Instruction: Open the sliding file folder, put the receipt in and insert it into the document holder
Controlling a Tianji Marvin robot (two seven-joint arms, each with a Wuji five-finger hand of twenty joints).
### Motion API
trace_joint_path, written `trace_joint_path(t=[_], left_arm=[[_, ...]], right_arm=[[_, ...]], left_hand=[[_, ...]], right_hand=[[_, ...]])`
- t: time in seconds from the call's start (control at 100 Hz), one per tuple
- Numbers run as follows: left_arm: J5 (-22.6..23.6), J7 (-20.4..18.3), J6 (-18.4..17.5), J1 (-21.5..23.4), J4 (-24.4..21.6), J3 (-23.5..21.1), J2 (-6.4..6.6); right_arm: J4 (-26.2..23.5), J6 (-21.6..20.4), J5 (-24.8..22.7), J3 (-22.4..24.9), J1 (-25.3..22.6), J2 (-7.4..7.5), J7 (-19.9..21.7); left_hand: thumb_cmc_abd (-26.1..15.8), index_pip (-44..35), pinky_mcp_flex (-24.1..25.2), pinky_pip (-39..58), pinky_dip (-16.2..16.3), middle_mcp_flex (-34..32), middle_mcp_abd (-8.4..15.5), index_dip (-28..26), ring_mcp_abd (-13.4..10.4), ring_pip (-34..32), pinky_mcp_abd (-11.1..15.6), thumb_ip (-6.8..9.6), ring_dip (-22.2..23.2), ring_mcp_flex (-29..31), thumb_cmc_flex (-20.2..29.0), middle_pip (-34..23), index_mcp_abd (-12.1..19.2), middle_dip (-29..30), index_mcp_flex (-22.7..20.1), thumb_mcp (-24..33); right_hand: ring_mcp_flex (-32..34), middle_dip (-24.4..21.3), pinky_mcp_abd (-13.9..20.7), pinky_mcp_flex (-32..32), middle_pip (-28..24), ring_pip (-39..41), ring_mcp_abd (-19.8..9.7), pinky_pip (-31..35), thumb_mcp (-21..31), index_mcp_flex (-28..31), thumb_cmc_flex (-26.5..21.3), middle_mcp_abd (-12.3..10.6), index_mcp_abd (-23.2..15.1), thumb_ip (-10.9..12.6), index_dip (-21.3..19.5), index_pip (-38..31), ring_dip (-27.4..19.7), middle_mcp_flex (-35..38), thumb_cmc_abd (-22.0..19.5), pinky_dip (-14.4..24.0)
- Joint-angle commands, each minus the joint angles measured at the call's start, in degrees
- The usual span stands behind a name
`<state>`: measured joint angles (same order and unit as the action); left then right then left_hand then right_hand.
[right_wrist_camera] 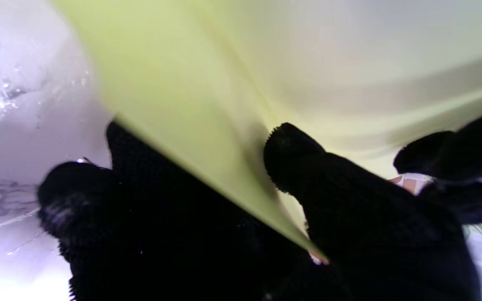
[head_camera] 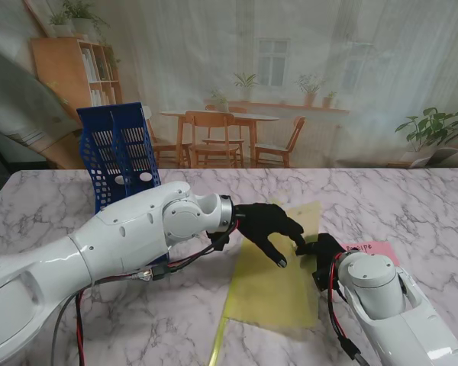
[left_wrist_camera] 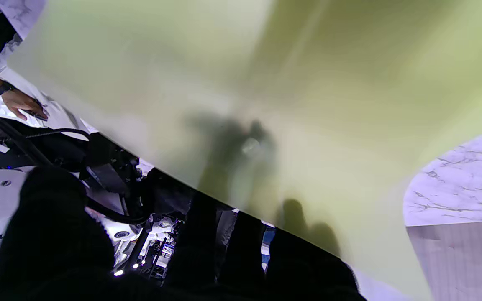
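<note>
White marble table (head_camera: 412, 200) with grey lines, across the lower half of the frame. Behind it, a big wall picture (head_camera: 382, 46) of a room. Wooden table and chairs (head_camera: 221, 137) in the middle, wooden bookshelf (head_camera: 72, 72) at the upper left, window (head_camera: 272, 61) near the top, green plant (head_camera: 431, 128) at the right edge. In the left wrist view, a person's hand (left_wrist_camera: 25, 108) with a dark wristband (left_wrist_camera: 4, 88).

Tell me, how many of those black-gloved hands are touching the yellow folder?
1. The left hand reaches in from my left and hovers with its fingers open over the yellow folder. The right hand pinches its right edge, one sheet between the fingers.
</note>
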<state>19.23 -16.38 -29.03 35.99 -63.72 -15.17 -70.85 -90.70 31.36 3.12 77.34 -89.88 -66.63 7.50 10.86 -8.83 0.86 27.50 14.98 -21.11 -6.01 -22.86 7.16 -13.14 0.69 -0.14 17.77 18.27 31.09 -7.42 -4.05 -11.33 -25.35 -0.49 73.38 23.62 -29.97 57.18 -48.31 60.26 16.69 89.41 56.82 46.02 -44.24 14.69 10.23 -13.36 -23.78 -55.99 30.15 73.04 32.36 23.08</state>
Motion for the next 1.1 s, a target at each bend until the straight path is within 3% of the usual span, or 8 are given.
trace_joint_path(t=[0.0, 0.17, 0.39, 0.48, 0.6, 0.79, 0.95, 1.09], left_arm=[[1.57, 0.01, -0.78, -0.47, 0.77, 0.32, 0.17], [5.68, 1.91, -1.21, -1.21, 0.74, 1.21, 0.07], [6.06, 2.35, 0.24, -1.02, 1.41, 1.74, -0.61], [6.51, 2.17, 1.0, -1.38, 1.68, 2.48, -0.89], [8.98, 3.13, 2.12, -1.84, 2.52, 3.57, -1.48], [10.38, 6.12, 2.97, -1.48, 4.8, 3.73, -3.16], [10.05, 6.63, 1.53, -1.31, 5.06, 3.67, -3.4], [12.59, 7.38, -0.31, -0.33, 1.99, 2.23, -0.89]], right_arm=[[-0.02, 0.44, 0.19, 0.04, 0.02, -0.18, 0.1], [0.0, 0.35, 0.3, 0.1, 0.0, -0.19, 0.07], [0.04, 0.11, 0.57, 0.22, -0.05, -0.09, 0.52], [0.0, 0.08, 0.78, 0.3, -0.1, -0.06, 0.7], [-0.02, 0.01, 1.4, 0.47, -0.14, 0.09, 1.49], [-0.09, -0.07, 2.66, 0.92, -0.27, 0.34, 2.93], [-0.11, -0.02, 2.84, 0.98, -0.36, 0.32, 2.97], [-0.07, -0.14, 2.29, 1.01, -0.47, 0.2, 2.25]], left_hand=[[5.22, 2.72, 0.33, -1.88, -1.65, 4.05, 1.52, 1.6, -0.16, 1.18, 1.99, -1.36, -0.89, -2.33, 1.84, 0.6, 1.43, 1.22, 3.63, -0.7], [10.39, 3.99, -0.01, 4.85, 2.12, 3.35, 2.9, 5.5, -1.41, -0.79, 2.08, 0.7, -0.81, 0.23, 16.45, -2.39, 3.54, 1.14, 3.76, 4.63], [0.94, -2.97, -2.89, 13.64, 6.05, -3.59, 3.61, 4.21, -1.74, -4.39, 1.55, 2.57, 1.0, 5.27, 35.28, -6.02, 6.89, -1.01, -1.67, 16.09], [-1.01, -4.81, -1.1, 12.67, 5.51, -5.87, 3.14, 4.83, -2.41, -3.72, 2.37, 2.2, 1.04, 4.36, 36.63, -6.18, 7.42, -1.24, -1.39, 19.21], [-1.82, -2.7, 0.27, 3.71, 0.83, -5.0, 6.22, 8.93, -4.47, -1.59, 4.32, -0.12, -0.08, 0.6, 34.0, -5.89, 7.41, -1.28, 1.26, 13.87], [-3.33, -4.12, -0.74, -8.5, -4.78, 1.84, 7.92, 8.9, -7.67, 0.37, 6.81, 0.21, -3.11, -5.63, 35.64, -4.69, 7.14, -0.4, -1.28, 10.11], [-2.57, -18.49, -0.41, 4.65, 2.21, -9.34, 7.43, -1.34, -6.56, -3.81, 6.55, -0.88, -3.41, 0.85, 42.67, -7.56, 5.72, -2.06, -17.38, 5.92], [-2.81, -25.89, -3.68, 16.88, 7.36, -21.87, 4.24, -3.73, -2.16, -8.15, 3.17, -1.48, -0.78, 10.67, 42.85, -9.17, 4.66, -5.15, -20.21, 7.88]], right_hand=[[0.66, 0.39, -1.41, 0.47, -2.44, -1.22, 1.27, 1.12, 2.51, 0.09, -4.13, 1.37, -4.83, -0.33, -0.92, -1.31, -0.23, -0.43, -2.18, 1.03], [0.64, 0.4, -1.44, 0.4, -2.45, -1.25, 1.33, 1.06, 2.45, 0.12, -4.1, 1.4, -4.97, -0.34, -0.94, -1.36, -0.22, -0.4, -2.25, 1.08], [0.66, 0.4, -1.52, 0.3, -2.42, -1.23, 1.37, 0.99, 2.43, 0.09, -4.17, 1.42, -4.89, -0.31, -0.92, -1.34, -0.2, -0.5, -2.27, 1.15], [0.67, 0.43, -1.67, 0.28, -2.48, -1.15, 1.39, 0.99, 2.43, 0.07, -4.17, 1.44, -4.87, -0.31, -0.9, -1.31, -0.15, -0.42, -2.29, 1.21], [0.71, 0.46, -1.72, 0.39, -2.56, -0.97, 1.47, 1.12, 2.47, 0.09, -4.2, 1.6, -4.68, -0.3, -0.85, -1.26, -0.07, -0.34, -2.32, 1.32], [0.66, 0.56, -2.06, 0.39, -2.79, -0.73, 1.56, 1.27, 2.37, -0.05, -4.23, 1.81, -4.37, -0.34, -0.8, -1.13, -0.01, -0.45, -2.59, 1.54], [0.63, 0.54, -2.1, 0.37, -2.81, -0.74, 1.7, 1.26, 2.3, -0.09, -4.29, 1.9, -4.35, -0.33, -0.8, -1.07, -0.04, -0.51, -2.61, 1.63], [0.53, 0.49, -1.99, 0.07, -2.7, -1.02, 1.78, 1.12, 2.02, -0.28, -4.15, 1.72, -4.61, -0.38, -0.83, -1.0, -0.18, -0.82, -2.98, 1.66]])
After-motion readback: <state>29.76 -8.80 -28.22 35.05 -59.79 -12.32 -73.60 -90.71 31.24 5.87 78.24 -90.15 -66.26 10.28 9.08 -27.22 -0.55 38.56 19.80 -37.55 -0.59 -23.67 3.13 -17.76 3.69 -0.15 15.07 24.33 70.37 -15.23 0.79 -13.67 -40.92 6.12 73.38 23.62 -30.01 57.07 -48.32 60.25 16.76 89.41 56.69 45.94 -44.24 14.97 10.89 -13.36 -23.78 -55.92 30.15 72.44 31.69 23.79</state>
